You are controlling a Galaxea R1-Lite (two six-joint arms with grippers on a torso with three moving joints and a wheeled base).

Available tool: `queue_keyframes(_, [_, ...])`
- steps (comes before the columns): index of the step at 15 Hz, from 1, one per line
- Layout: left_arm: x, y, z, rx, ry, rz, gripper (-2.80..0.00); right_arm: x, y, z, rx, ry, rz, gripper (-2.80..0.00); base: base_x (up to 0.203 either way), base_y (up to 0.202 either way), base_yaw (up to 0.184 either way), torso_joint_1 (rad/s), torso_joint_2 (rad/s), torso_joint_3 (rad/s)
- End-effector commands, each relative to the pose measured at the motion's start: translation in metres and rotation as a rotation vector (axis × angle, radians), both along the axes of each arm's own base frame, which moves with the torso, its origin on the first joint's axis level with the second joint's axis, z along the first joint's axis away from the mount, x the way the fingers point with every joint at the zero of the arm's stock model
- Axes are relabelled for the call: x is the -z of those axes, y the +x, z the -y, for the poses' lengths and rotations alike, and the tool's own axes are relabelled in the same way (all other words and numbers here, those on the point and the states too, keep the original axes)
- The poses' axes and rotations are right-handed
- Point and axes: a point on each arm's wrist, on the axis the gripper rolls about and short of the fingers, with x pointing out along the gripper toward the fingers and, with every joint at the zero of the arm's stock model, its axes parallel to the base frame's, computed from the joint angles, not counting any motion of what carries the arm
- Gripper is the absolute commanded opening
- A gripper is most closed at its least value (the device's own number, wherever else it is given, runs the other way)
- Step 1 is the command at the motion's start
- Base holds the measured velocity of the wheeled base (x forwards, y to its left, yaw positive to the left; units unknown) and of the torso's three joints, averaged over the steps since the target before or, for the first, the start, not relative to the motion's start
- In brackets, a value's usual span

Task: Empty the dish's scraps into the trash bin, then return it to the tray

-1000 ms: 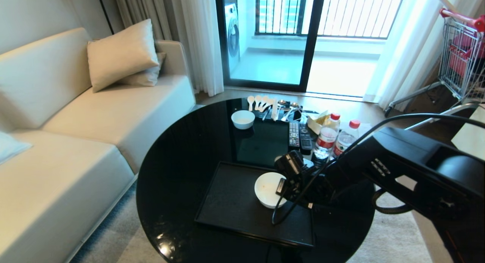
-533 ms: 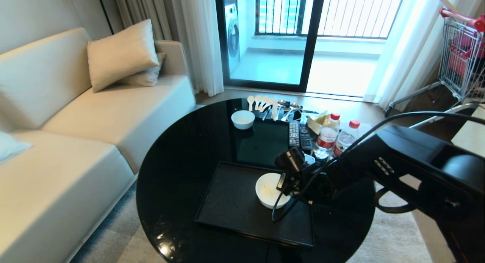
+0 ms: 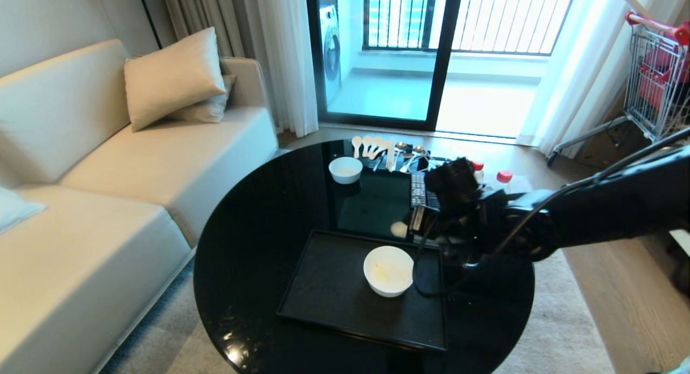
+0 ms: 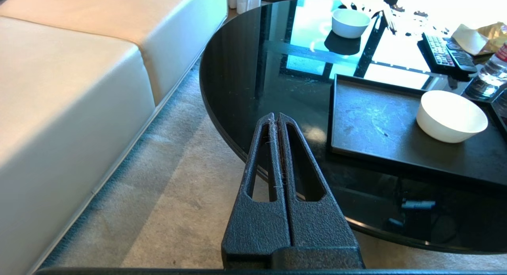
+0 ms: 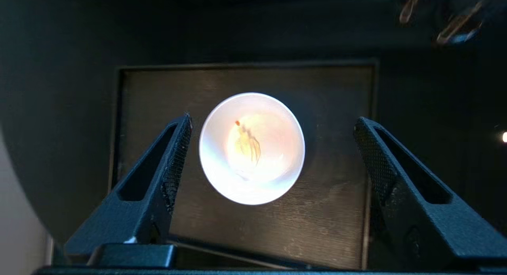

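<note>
While the bowl (image 3: 388,270) sits upright on the black tray (image 3: 329,288), toward its 3 o'clock side, the right pincer (image 5: 271,126) hovers above it, released, jaws spread wide and clear of the rim. The left pincer (image 4: 277,122) hangs clenched beside the round black surface (image 3: 259,228). At 9 o'clock stands a cream sofa (image 3: 108,164); at 12, a glass balcony door (image 3: 388,50).

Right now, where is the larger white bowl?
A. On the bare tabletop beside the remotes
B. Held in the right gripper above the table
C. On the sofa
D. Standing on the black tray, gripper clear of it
D: the bowl stands on the tray, and the open right gripper hangs above it, apart from it.
</note>
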Motion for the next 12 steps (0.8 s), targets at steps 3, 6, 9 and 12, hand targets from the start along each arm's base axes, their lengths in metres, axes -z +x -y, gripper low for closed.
queue_keyframes(3, [0.0, 0.0, 0.0, 0.0, -0.002, 0.002, -2.8, -0.099, -0.084, 0.057, -0.089, -0.032, 0.263, 0.0, 0.0, 0.0, 0.0, 0.0, 0.0, 0.0])
queue_keyframes(6, [0.0, 0.0, 0.0, 0.0, 0.0, 0.002, -2.8, -0.104, -0.141, 0.098, -0.125, -0.12, 0.331, -2.8, 0.0, 0.0, 0.0, 0.0, 0.0, 0.0])
queue_keyframes(9, [0.0, 0.0, 0.0, 0.0, -0.002, 0.001, -2.8, -0.093, -0.18, 0.134, -0.082, -0.164, 0.356, -2.8, 0.0, 0.0, 0.0, 0.0, 0.0, 0.0])
queue_keyframes(12, [0.0, 0.0, 0.0, 0.0, 0.0, 0.0, -2.8, -0.077, -0.205, 0.165, 0.011, -0.237, 0.362, -2.8, 0.0, 0.0, 0.0, 0.0, 0.0, 0.0])
